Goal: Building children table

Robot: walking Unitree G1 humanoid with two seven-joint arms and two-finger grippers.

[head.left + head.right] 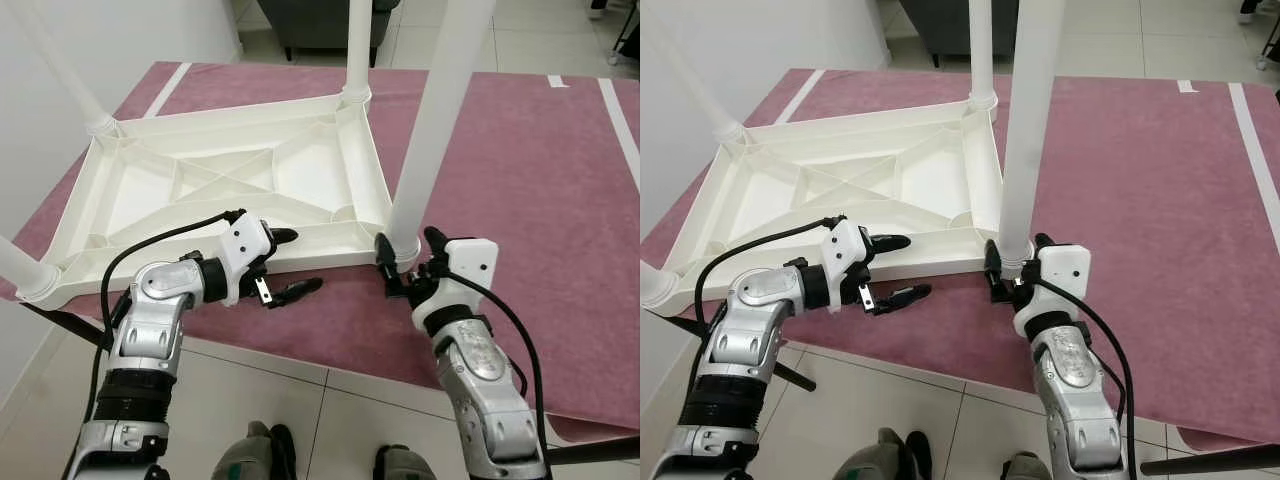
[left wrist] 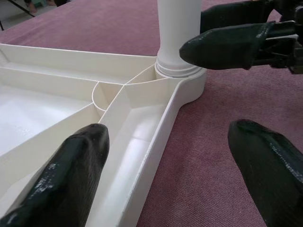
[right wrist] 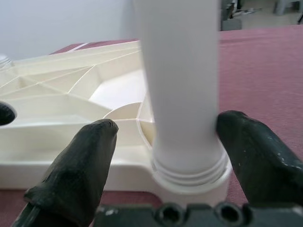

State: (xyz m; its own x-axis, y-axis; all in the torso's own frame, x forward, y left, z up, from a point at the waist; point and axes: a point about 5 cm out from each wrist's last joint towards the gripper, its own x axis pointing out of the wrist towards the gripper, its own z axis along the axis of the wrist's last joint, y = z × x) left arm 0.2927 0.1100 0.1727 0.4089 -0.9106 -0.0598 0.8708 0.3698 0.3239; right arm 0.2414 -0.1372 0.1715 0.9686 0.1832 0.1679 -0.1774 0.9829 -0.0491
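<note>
White plastic makes up the child's tabletop (image 1: 230, 190), which lies upside down on a maroon mat (image 1: 530, 200), its ribbed underside facing up. Legs stand in its corner sockets: one far leg (image 1: 358, 45) rises at the back corner, another (image 1: 60, 70) at the far left corner, and a third (image 1: 15, 262) slants out of the near left corner. The near right leg (image 1: 440, 110) stands upright in its socket at the corner closest to the robot's right arm.

The right gripper (image 1: 408, 262) sits at the base of that leg, its two black fingers (image 3: 80, 170) spread to either side of the tube just above the threaded collar. One finger looks to touch the leg; the other stands a little off it, so the jaws straddle the leg without clearly clamping it.

The left gripper (image 1: 288, 262) is at the tabletop's near edge, fingers wide apart: the upper finger (image 1: 283, 236) reaches over the rim into the ribbed tray, while the lower one (image 1: 298, 290) hangs outside above the mat. It holds nothing.

Beyond the mat is pale tiled floor (image 1: 260, 400), and a dark sofa base (image 1: 320, 25) stands at the far side.
</note>
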